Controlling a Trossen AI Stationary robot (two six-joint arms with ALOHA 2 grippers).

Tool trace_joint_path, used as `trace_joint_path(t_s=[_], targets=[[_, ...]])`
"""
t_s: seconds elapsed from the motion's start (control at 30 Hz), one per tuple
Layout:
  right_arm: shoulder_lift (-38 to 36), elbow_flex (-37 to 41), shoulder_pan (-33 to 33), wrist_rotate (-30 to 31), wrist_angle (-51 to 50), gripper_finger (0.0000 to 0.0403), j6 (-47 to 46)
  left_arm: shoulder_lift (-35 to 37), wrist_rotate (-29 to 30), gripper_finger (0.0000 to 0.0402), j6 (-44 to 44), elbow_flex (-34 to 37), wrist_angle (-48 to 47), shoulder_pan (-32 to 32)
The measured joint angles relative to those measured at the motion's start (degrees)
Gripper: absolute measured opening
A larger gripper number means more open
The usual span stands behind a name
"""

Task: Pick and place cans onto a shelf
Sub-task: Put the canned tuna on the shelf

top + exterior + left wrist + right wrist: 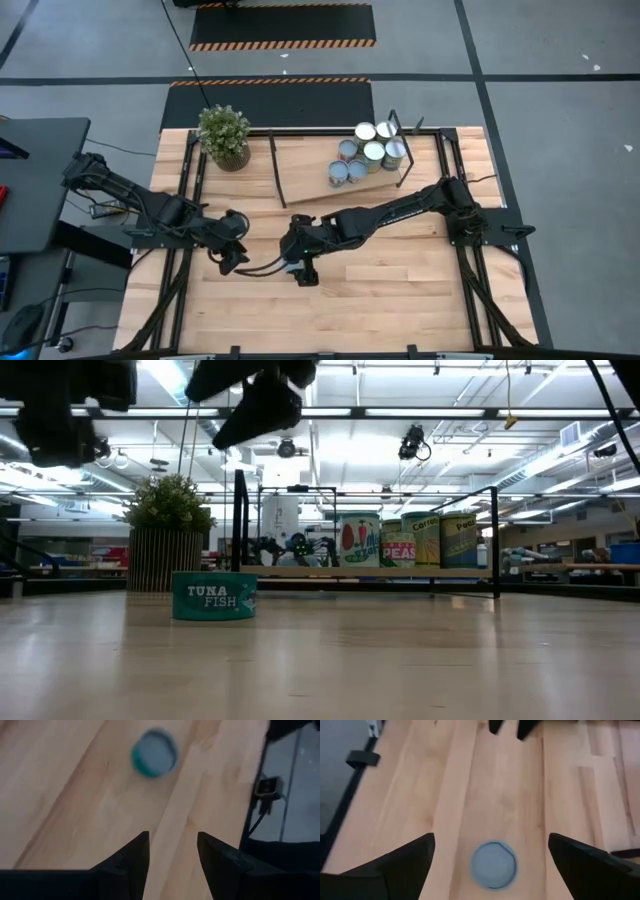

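A flat teal can (213,596) labelled TUNA FISH stands on its base on the tabletop. My right gripper (491,839) hovers over it, wide open, one finger on either side of its blue-grey top (494,865), and the low view shows the gripper (262,402) well clear above. My left gripper (172,836) is open and empty to the left of the can (154,752). In the high view both grippers show, left (238,258) and right (303,270), and the can is partly hidden. Several cans (367,152) stand on the shelf (318,196).
A potted plant (223,136) stands at the far left of the table. The shelf's black wire frame (275,170) rises between the plant and the cans. In the low view the shelf board (300,571) sits behind the tuna can. Bare wood (400,290) lies toward the near edge.
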State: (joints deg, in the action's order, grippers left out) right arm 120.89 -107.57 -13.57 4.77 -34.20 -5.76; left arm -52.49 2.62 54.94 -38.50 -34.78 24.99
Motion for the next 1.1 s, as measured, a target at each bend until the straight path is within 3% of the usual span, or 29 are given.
trace_joint_path(t_s=[0.13,0.4,0.6,0.83,1.0,1.1], targets=[[1.5,-0.2,1.0,-0.5,0.9,0.0398,0.4,0.0,-1.3,0.0172,4.2,0.0,-4.7,0.0],[8.7,-3.9,1.2,-1.4,-0.4,0.0398,5.6,0.1,-1.7,0.0172,6.2,0.0,-4.7,0.0],[10.2,-3.8,1.2,1.1,-7.0,0.0397,10.4,0.0,-3.5,0.0172,6.9,0.0,-4.4,1.2],[2.4,-3.9,0.8,3.9,-20.9,0.0393,4.7,-5.3,6.0,0.0185,-1.8,0.0,2.0,6.1],[-5.4,-3.9,-0.3,13.8,-26.6,0.0383,-3.8,-14.8,9.7,0.0244,-8.6,0.0,8.9,5.9],[-9.8,-3.9,-0.6,15.6,-27.4,0.0376,-9.9,-20.5,9.8,0.0287,-13.1,0.0,13.0,5.0]])
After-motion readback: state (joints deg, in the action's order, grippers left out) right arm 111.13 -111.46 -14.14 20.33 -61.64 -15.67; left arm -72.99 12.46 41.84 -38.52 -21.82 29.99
